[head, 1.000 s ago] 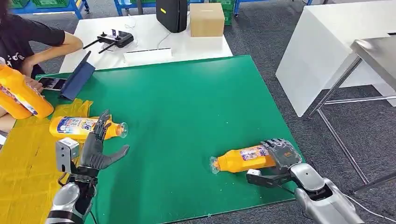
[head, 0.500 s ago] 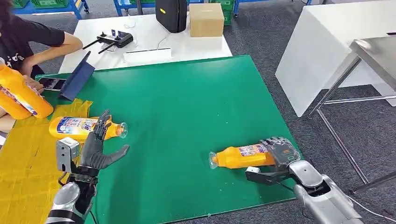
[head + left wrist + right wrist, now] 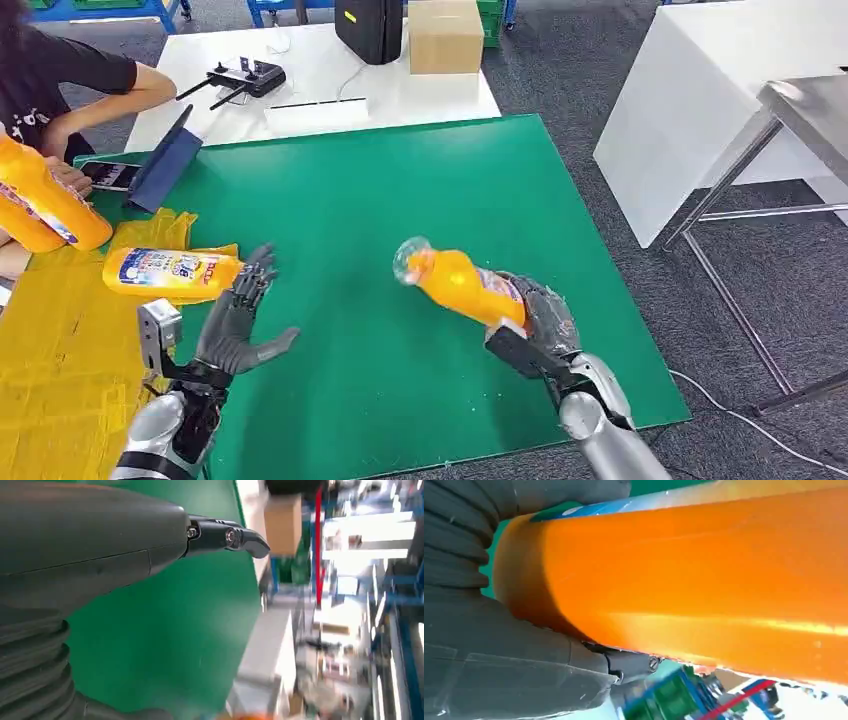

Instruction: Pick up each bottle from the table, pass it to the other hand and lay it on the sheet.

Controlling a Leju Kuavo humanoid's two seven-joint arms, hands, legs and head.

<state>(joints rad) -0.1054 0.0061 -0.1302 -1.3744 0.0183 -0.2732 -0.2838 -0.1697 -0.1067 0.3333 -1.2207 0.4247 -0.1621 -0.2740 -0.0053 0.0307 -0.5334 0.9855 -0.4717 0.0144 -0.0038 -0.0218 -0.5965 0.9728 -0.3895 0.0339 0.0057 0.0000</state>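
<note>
Two silver arms reach in over the green tabletop [image 3: 400, 190]. The right hand [image 3: 538, 318] grips the base of an orange plastic bottle with a clear cap [image 3: 455, 281], holding it lifted off the surface and tilted, cap toward the left and upward; in the right wrist view the orange bottle [image 3: 694, 585] sits tight against the grey thumb. The left hand [image 3: 238, 322] holds nothing, fingers spread, palm facing the lifted bottle. Just left of its fingers a second orange bottle with a blue and white label [image 3: 170, 271] lies on its side on the crumpled yellow sheet [image 3: 60, 360]. At the far left edge, a person's hand [image 3: 68, 175] rests near a third orange bottle [image 3: 45, 205].
</note>
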